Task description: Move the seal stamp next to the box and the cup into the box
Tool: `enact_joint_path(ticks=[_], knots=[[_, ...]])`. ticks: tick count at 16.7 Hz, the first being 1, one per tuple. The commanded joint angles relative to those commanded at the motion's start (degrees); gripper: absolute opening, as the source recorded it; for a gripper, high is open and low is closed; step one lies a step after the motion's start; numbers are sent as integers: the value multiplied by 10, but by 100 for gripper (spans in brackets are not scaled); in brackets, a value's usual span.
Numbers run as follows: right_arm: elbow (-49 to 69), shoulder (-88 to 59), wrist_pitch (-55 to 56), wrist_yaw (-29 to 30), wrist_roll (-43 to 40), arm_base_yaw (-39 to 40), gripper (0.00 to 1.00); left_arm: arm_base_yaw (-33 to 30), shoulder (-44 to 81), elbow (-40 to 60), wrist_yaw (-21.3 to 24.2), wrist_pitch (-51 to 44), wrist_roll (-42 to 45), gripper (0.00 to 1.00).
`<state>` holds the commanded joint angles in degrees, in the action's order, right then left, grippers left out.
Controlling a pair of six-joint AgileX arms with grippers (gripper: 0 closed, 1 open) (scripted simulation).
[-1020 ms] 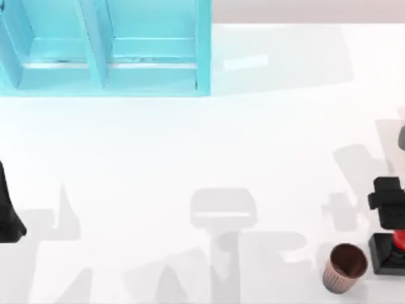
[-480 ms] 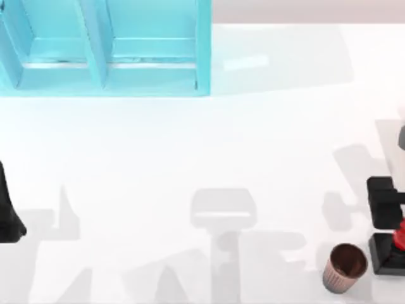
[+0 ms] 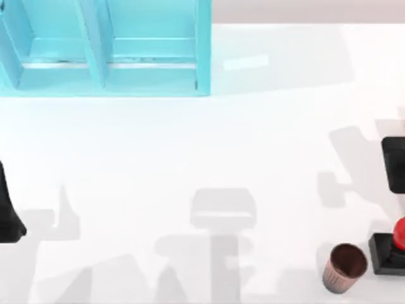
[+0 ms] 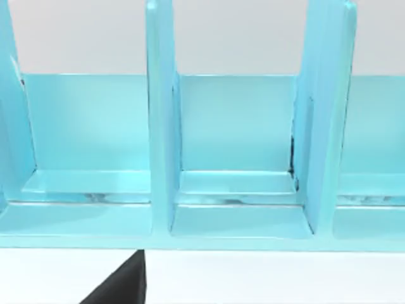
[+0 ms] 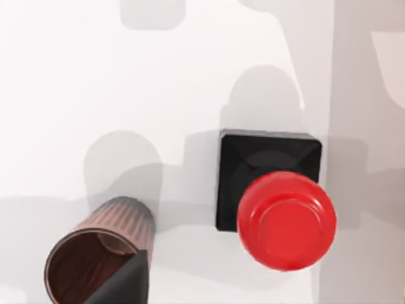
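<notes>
White table [image 3: 190,145], upright empty cup [image 3: 344,268]

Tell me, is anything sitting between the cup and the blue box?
No. In the top view the stretch from the cup up to the box is bare white table, crossed by grey shadows.

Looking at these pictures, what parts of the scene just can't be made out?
- Right pincer: cut by the top view's right edge, so its fingers are hidden.
- Left pincer: cut by the top view's left edge.
- Seal stamp: partly cut off by that right edge.
- Cup: part of its rim is hidden by the finger in the right wrist view.
</notes>
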<state>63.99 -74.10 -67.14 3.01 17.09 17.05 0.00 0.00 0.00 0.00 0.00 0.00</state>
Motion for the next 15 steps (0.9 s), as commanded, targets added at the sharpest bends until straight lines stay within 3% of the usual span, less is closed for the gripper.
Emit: enact_joint_path(ticks=[4,9,15], knots=[[65,4,-67,0,-2,-2,100,0,0,0,0,0,0,100],[64,1,-66,-1,-1,2,100,0,0,0,0,0,0,100],[16,-46,-39,-16,87,82,100,0,0,0,0,0,0,100]])
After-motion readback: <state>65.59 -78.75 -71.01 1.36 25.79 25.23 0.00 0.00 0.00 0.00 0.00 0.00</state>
